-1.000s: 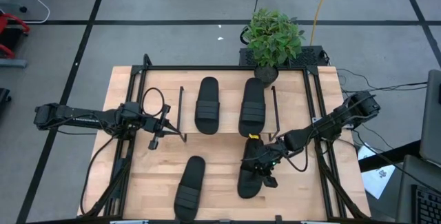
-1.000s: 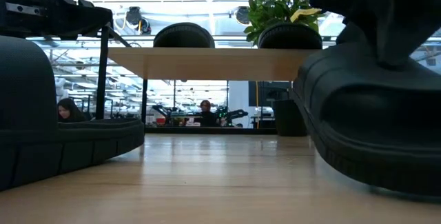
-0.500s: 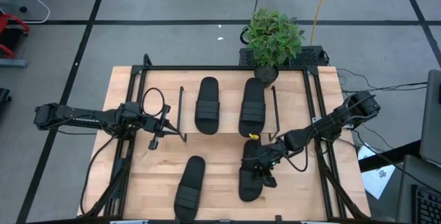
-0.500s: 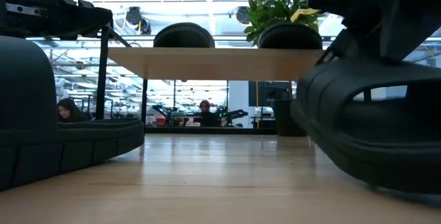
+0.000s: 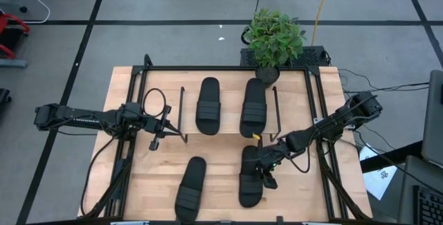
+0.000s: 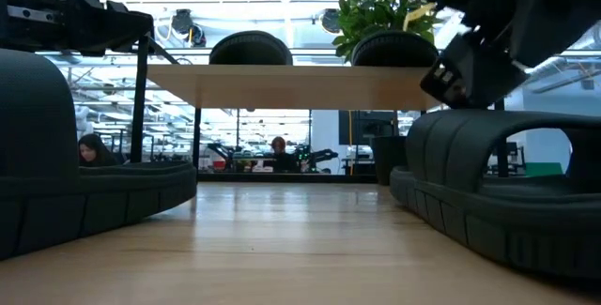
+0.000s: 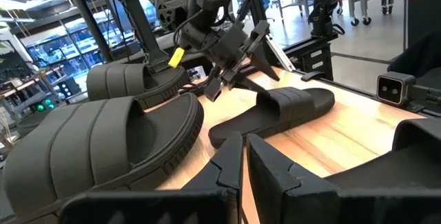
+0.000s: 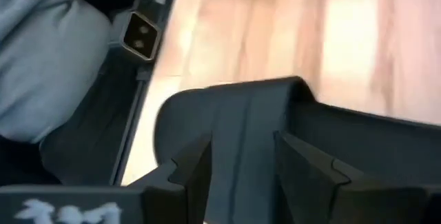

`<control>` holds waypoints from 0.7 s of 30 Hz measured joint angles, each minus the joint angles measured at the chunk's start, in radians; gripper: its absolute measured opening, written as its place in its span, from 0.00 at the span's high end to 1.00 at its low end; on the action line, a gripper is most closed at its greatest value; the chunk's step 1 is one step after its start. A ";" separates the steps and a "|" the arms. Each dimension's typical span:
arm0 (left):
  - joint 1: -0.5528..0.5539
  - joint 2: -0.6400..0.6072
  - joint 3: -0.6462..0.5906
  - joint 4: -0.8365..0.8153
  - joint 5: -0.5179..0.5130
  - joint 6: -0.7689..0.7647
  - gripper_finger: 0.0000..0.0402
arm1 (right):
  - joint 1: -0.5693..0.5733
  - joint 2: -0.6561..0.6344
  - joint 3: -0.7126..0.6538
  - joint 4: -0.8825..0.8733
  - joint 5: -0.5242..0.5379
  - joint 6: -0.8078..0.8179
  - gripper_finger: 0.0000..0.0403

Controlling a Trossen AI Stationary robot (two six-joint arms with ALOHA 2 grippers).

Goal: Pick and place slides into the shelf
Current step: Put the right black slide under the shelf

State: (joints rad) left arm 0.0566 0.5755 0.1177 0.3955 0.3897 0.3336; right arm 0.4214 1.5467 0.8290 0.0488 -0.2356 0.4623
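Observation:
Two black slides (image 5: 208, 105) (image 5: 254, 106) lie side by side on the shelf's wooden board (image 5: 229, 111). Two more rest sole-down on the table, one near-left (image 5: 190, 187) and one near-right (image 5: 250, 178). My right gripper (image 5: 264, 167) hovers open just above the near-right slide's ribbed strap (image 6: 460, 127). The left wrist view shows its fingers (image 7: 227, 69) clear of that slide (image 7: 275, 107). The right wrist view shows the strap (image 8: 234, 114) beyond the open fingers. My left gripper (image 5: 163, 125) waits shut by the shelf's left wire frame.
A potted plant (image 5: 275, 37) stands at the table's far edge, behind the shelf. Black rails (image 5: 129, 114) run along the table's left and right sides. Bare wood (image 5: 221, 176) lies between the two slides on the table. People sit in the room beyond (image 6: 92, 148).
The near-right slide was lifted and tilted under my right gripper. It has come down and now lies flat on the table. The right gripper stands a little above its strap, apart from it.

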 joint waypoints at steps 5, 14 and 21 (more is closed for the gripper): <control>0.000 0.000 0.000 -0.005 0.000 0.005 0.94 | 0.052 0.000 0.053 -0.023 -0.003 -0.033 0.63; 0.000 0.000 0.001 -0.008 -0.016 0.005 0.94 | 0.252 0.002 0.129 -0.023 0.173 -0.059 0.89; 0.000 0.000 0.001 -0.005 -0.041 0.009 0.94 | 0.346 0.128 0.120 0.131 0.445 0.071 1.00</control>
State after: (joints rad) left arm 0.0563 0.5755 0.1184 0.3904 0.3489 0.3424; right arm 0.7673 1.6746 0.9489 0.1796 0.2099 0.5336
